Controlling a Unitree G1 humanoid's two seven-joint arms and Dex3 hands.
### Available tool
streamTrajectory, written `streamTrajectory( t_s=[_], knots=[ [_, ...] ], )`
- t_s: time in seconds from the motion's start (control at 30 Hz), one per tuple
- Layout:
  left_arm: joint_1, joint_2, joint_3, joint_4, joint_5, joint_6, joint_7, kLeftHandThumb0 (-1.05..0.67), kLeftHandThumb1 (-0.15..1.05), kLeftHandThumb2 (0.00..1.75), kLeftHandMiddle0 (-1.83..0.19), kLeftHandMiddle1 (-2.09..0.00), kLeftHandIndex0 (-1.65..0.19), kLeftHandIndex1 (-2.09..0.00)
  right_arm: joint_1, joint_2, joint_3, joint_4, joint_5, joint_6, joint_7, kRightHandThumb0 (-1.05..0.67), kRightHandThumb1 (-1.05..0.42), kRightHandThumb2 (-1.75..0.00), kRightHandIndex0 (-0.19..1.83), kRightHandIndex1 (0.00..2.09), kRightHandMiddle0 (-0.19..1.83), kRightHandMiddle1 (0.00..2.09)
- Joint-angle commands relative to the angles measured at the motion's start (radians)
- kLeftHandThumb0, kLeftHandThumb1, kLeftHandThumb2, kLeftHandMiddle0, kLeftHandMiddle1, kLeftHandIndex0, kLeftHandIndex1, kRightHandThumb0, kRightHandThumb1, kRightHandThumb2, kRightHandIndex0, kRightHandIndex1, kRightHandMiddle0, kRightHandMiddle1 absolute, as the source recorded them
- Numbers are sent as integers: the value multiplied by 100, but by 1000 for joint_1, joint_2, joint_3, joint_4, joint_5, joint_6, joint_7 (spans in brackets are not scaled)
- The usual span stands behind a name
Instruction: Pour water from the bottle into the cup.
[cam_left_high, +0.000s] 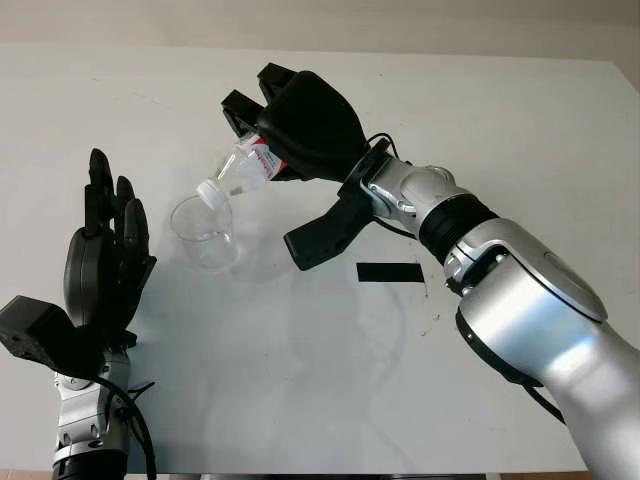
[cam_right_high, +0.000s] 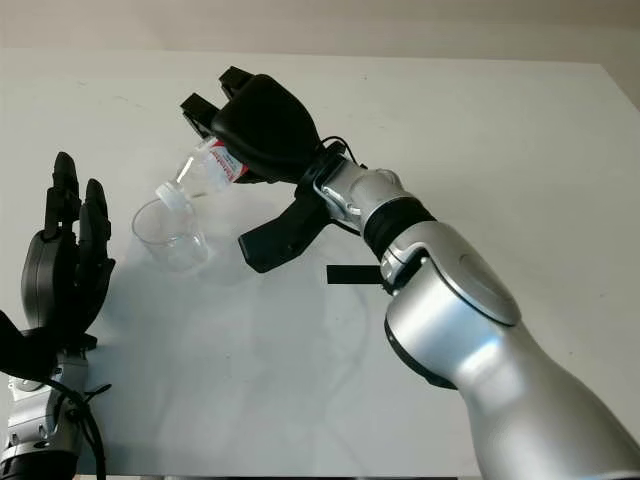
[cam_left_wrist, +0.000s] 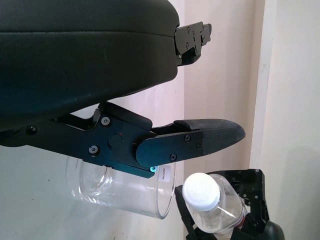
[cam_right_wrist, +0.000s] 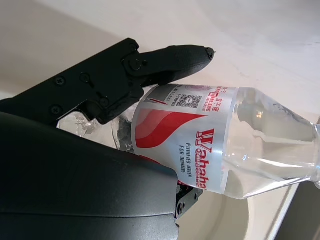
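Bottle (cam_left_high: 245, 165) body mostly hidden under the right hand's (cam_left_high: 300, 125) black shell in the head views; only neck, shoulder and a strip of red/white label show. Whether water is running can't be made out. White cap (cam_left_wrist: 201, 190) appears to be on the mouth.

Bottle: clear thin plastic, ribbed shoulder, label w/ red swoosh and red lettering (cam_right_wrist: 200, 150), no water visible inside. Cup (cam_left_high: 203, 232): clear, smooth-walled plastic, round rim, upright on the white table (cam_left_high: 300, 350), left of centre. Small black rectangular strip (cam_left_high: 390, 272) flat on the table, just right of the cup area.

Right hand: fingers closed round the bottle's mid-body, one finger (cam_right_wrist: 165, 57) laid over the label; bottle tipped neck-down toward the cup, capped mouth just above the cup's rim on its far-right side.

Left hand (cam_left_high: 105, 255): open, holding nothing, upright at the table's left edge, near the cup but apart from it.
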Motion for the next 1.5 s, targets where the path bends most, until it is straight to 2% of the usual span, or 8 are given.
streamTrajectory(
  t_s=[0.0,0.3,0.6,0.9,1.07,1.13,1.2,1.47],
  knots=[
    [23,-24,-7,18,2,-12,4,-75,105,54,19,-2,19,-2,-42,3,11,1,-12,20,-25,-51,-105,-44,129,209,73,209],
    [16,-25,-8,35,-4,-22,-4,-75,105,54,19,0,19,0,-45,-3,27,3,-19,-1,-76,-49,-105,-38,129,209,76,209],
    [13,-28,-8,40,-6,-25,-5,-75,105,54,19,0,19,0,-49,-2,39,3,-30,4,-88,-51,-105,-33,128,209,70,209],
    [8,-23,-6,52,-4,-33,-8,-75,105,55,19,0,19,0,-28,5,2,5,12,9,-94,-51,-105,-35,128,209,68,209],
    [3,-23,-3,62,-9,-40,-16,-75,105,54,19,0,19,0,12,3,-125,2,181,-82,80,-47,-105,-40,119,209,66,209],
    [2,-22,-2,61,-7,-42,-15,-75,105,54,19,0,19,0,29,0,-170,0,237,-88,144,-46,-105,-41,114,209,65,209],
    [3,-21,-3,57,-5,-38,-12,-75,105,54,19,-1,19,-1,57,2,-257,-4,343,-97,249,-43,-105,-40,110,209,65,209],
    [2,-18,-2,55,-14,-28,-20,-75,105,55,19,0,19,0,149,13,-496,-37,628,-93,519,-41,-105,-41,108,209,66,209]
  ],
)
